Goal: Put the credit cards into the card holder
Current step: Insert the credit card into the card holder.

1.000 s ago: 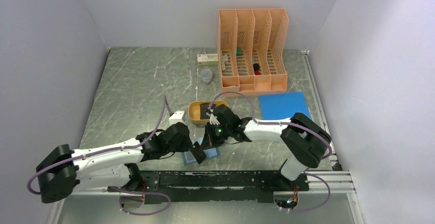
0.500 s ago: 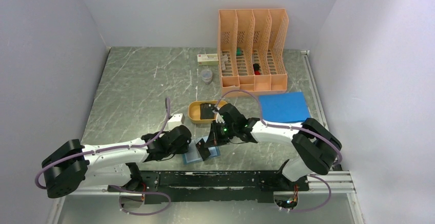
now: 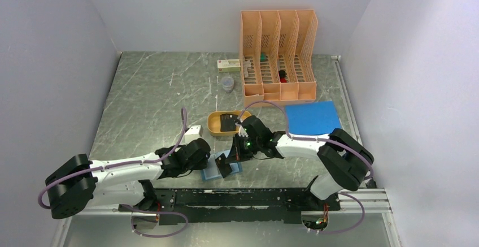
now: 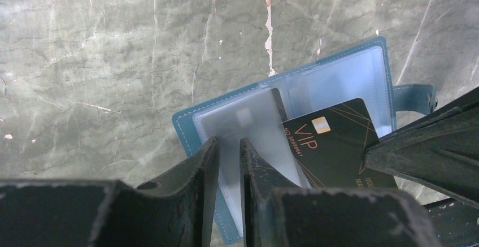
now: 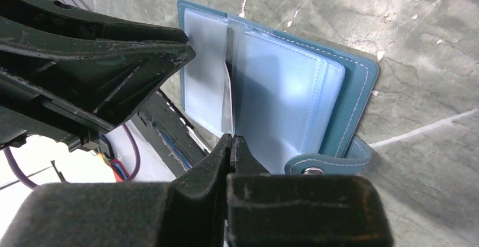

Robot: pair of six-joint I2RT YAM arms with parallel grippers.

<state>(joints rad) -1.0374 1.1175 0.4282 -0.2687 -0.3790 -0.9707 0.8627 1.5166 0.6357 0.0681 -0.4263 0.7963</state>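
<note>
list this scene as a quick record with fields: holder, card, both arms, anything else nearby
card holder: teal, lying open, clear pockets up, snap tab undone
credit card: black, VIP print, over the holder's right half, not clearly inside a pocket
right gripper: jaws shut on the credit card
left gripper: jaws narrowly apart at the holder's left pocket; grip unclear
orange tray: behind the holder, dark item inside
blue sheet: flat, right of the tray

left tool (image 4: 229, 145) narrowed | right tool (image 5: 231, 139), credit card (image 4: 333, 145) shifted right over card holder (image 4: 333, 83)
</note>
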